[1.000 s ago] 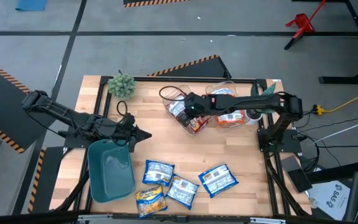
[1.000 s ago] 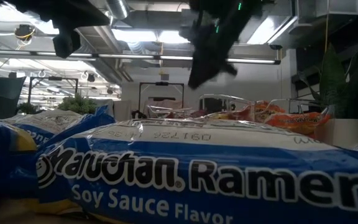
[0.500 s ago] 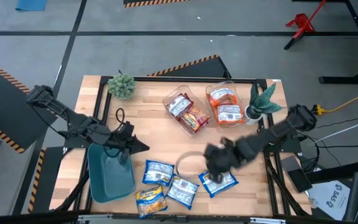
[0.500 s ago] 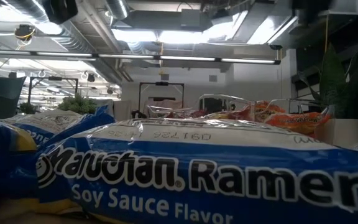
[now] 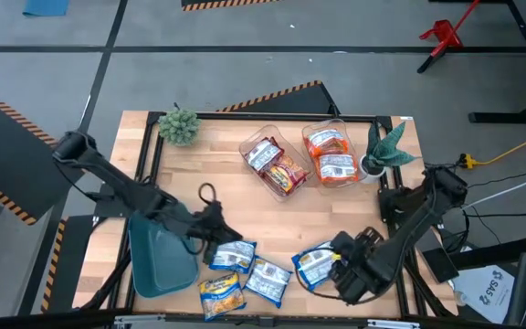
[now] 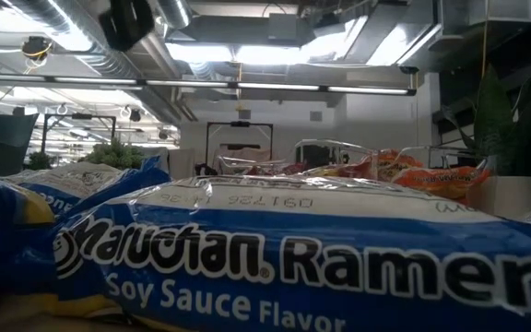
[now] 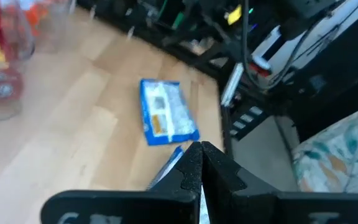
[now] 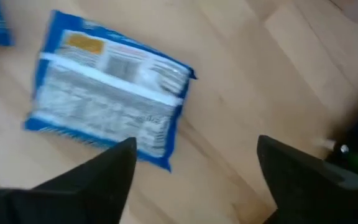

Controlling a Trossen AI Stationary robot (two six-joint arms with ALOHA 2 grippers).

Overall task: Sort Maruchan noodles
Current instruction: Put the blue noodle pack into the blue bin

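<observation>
Near the table's front edge lie three blue Maruchan noodles packets point(image 5: 234, 251) point(image 5: 268, 281) point(image 5: 318, 265) and a yellow one point(image 5: 220, 292), all flat on the wood. My right gripper point(image 5: 338, 263) point(image 8: 194, 165) stands open just right of the rightmost blue packet point(image 8: 107, 87). Its fingers are spread over bare wood at the packet's corner. My left gripper point(image 5: 219, 224) point(image 7: 199, 163) is shut and empty, above the table beside the leftmost blue packet. In the left wrist view a blue packet point(image 7: 166, 112) lies ahead of the fingers. A blue packet point(image 6: 293, 258) fills the low view.
Two clear bins stand at the far side, one point(image 5: 274, 166) with red-brown packets, one point(image 5: 330, 155) with orange ones. A teal bin point(image 5: 163, 254) sits at the near left beside my left arm. Small plants stand at the far left point(image 5: 178, 125) and far right point(image 5: 386, 146).
My right gripper has swept from the clear bins at the far side toward the near edge, ending beside the rightmost blue packet. My left gripper has moved toward the near right, closer to the leftmost blue packet. The packets have not moved.
</observation>
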